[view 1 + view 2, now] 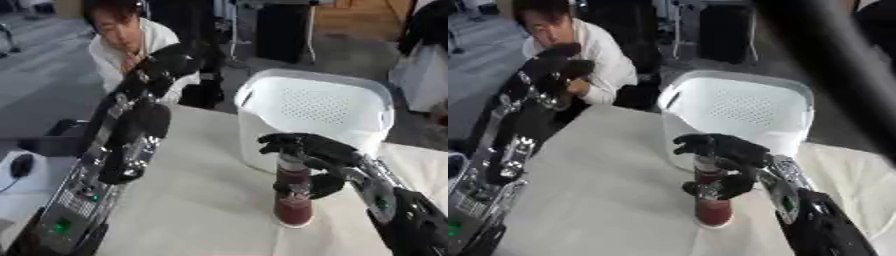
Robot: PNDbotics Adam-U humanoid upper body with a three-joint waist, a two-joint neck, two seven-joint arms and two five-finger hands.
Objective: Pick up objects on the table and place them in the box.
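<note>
I see a table (192, 200) under a pale cloth filling the lower frame. A white basket (315, 107) stands upper right; a reddish bottle (293, 202) stands upright just below it.

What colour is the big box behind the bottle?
White, with tiny holes in its wall; the box shows best in the left eye view.

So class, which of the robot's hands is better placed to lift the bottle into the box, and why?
The right hand: its fingers curl round the dark red bottle, which stands beside the white box. The left hand is raised high over the near left part of the table.
</note>
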